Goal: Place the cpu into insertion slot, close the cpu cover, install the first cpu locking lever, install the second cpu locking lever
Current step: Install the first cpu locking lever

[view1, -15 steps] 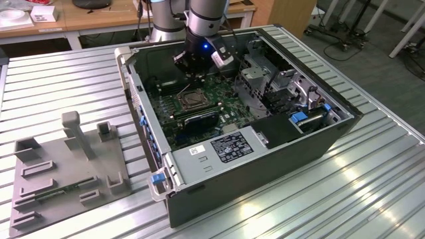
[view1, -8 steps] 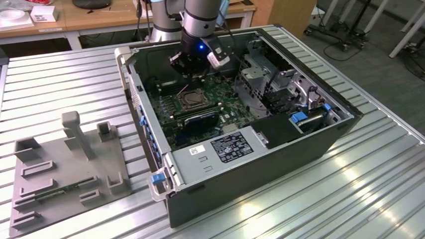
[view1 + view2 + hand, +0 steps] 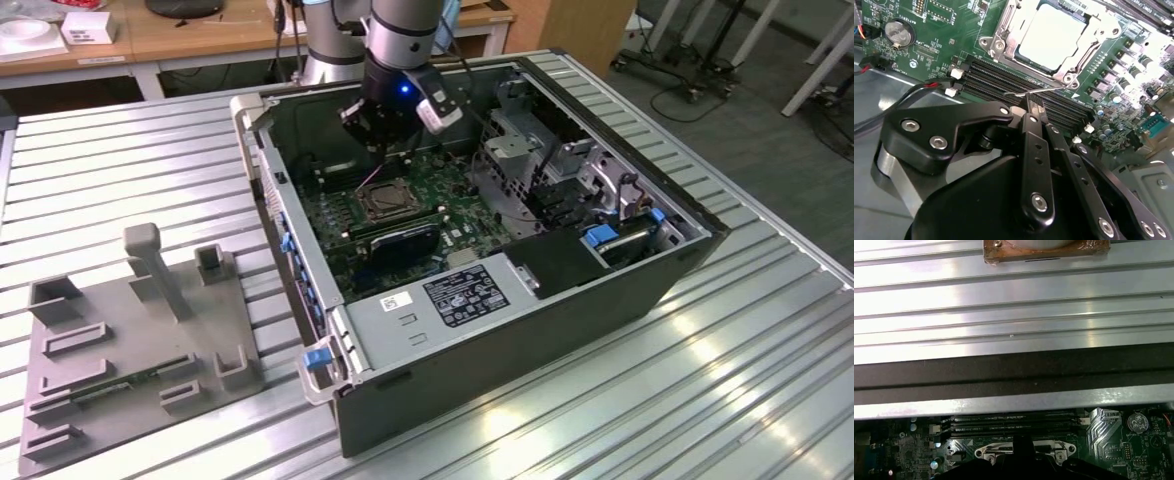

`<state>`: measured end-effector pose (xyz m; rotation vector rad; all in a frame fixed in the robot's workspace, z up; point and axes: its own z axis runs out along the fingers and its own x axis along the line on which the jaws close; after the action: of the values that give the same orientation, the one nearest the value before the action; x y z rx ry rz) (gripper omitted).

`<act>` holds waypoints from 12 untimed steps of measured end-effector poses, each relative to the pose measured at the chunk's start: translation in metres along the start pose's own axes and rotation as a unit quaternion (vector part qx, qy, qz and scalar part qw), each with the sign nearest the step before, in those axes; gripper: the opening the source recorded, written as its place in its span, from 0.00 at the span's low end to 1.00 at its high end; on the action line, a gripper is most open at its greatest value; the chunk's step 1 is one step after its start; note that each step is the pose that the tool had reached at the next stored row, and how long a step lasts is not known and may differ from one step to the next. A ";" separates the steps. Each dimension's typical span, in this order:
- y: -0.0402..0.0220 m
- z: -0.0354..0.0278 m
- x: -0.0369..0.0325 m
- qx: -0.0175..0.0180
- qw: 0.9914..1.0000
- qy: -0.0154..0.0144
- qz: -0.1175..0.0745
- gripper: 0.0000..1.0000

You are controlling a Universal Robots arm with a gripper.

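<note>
**Socket bay, lever stage: items by size**

1. Computer case [image 3: 601, 300]: lies open on its side, with the insertion slot [image 3: 380, 200] about mid-board inside it.
2. Green board [image 3: 454, 190]: carries the slot, with the long black memory slots [image 3: 1004, 82] just beside it.
3. Gripper [image 3: 1029, 105]: hangs over the memory slots, near the insertion slot's edge. Its fingers are drawn together, tips meeting. I cannot tell whether they pinch the wire or only press on it.
4. Cpu cover [image 3: 1085, 47]: lies down flat over the slot, its window framing the chip.
5. Cpu [image 3: 1051, 35]: seated in the slot, pale face showing through the window, near the fingertips but apart from them.
6. Locking lever [image 3: 1054, 90]: a thin silvery wire along the slot's side nearest the gripper, crossing right at the fingertips.

Handling note, as a judgement: the step in hand looks to be a locking lever. The wire is likely springy, so it needs a steady, square push. The tips should keep clear of the memory slots, and the cover should not lift.
</note>
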<state>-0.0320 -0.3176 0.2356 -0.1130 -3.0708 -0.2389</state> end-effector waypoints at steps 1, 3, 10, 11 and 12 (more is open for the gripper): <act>0.0000 0.0002 0.0007 0.000 1.000 -0.001 0.000 0.11; -0.0004 0.0009 0.0017 -0.002 1.000 -0.001 0.000 0.11; -0.0005 0.0020 0.0025 -0.022 1.000 -0.001 -0.001 0.11; -0.0005 0.0020 0.0024 -0.022 1.000 -0.001 -0.001 0.11; -0.0005 0.0020 0.0025 -0.022 1.000 -0.001 -0.001 0.11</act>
<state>-0.0346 -0.3176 0.2337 -0.1115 -3.0683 -0.3066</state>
